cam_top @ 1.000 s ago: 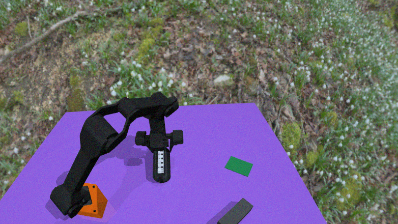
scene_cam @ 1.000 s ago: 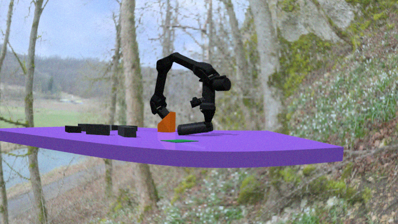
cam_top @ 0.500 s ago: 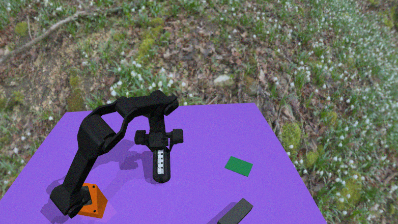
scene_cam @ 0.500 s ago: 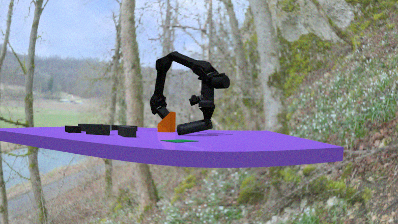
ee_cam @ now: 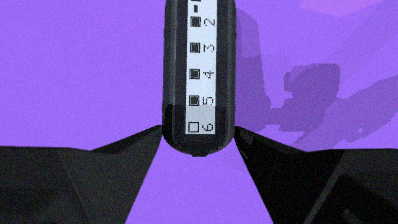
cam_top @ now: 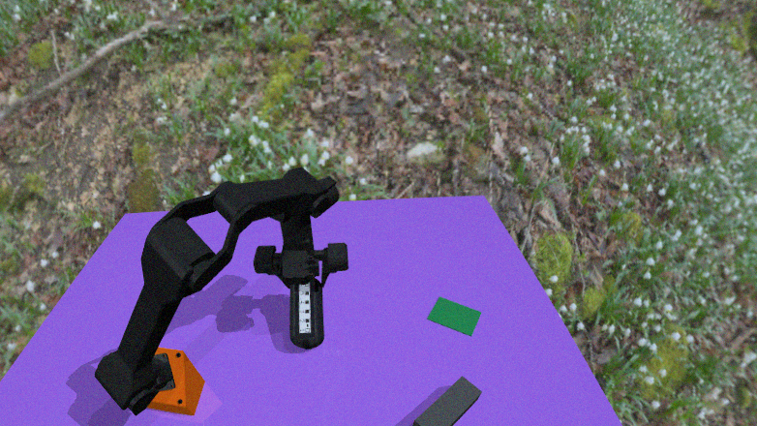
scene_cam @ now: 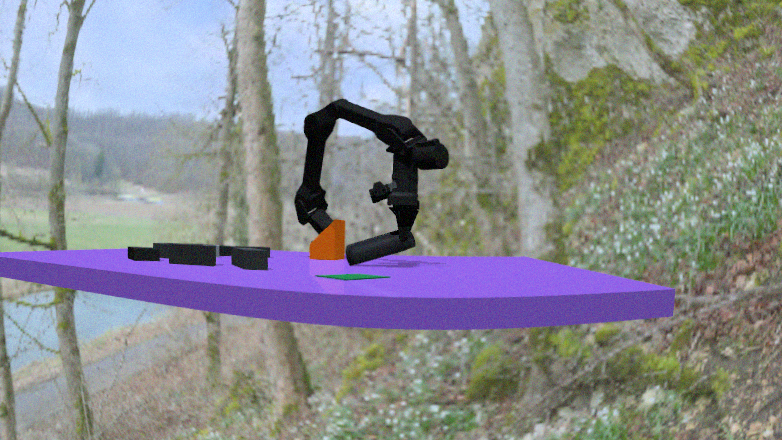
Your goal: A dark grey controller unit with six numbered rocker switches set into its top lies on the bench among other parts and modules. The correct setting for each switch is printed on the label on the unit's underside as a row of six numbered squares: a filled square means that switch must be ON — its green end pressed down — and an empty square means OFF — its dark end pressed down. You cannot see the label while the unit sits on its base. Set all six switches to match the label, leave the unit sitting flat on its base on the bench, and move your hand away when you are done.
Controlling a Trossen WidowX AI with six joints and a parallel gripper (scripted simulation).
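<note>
The dark controller unit [cam_top: 318, 331] [scene_cam: 380, 249] [ee_cam: 175, 75] is upside down and tilted, its far end low at the bench and its near end raised in my gripper [cam_top: 306, 281] [scene_cam: 405, 232] [ee_cam: 198, 129]. The fingers are shut on both sides of that raised end. The white label [cam_top: 304, 318] [ee_cam: 210, 60] faces up. In the wrist view its squares 2, 3, 4 and 5 are filled and square 6 is empty. Square 1 is cut off at the top edge. The rocker switches face down and are hidden.
An orange wedge block [cam_top: 186, 383] [scene_cam: 328, 246] stands by the arm's base. A flat green card [cam_top: 454, 316] [scene_cam: 352, 276] lies on the purple bench [cam_top: 380, 264] [scene_cam: 492, 281]. A grey block [cam_top: 449, 402] lies at the near edge of view; several dark blocks [scene_cam: 192, 255] stand left in the exterior view.
</note>
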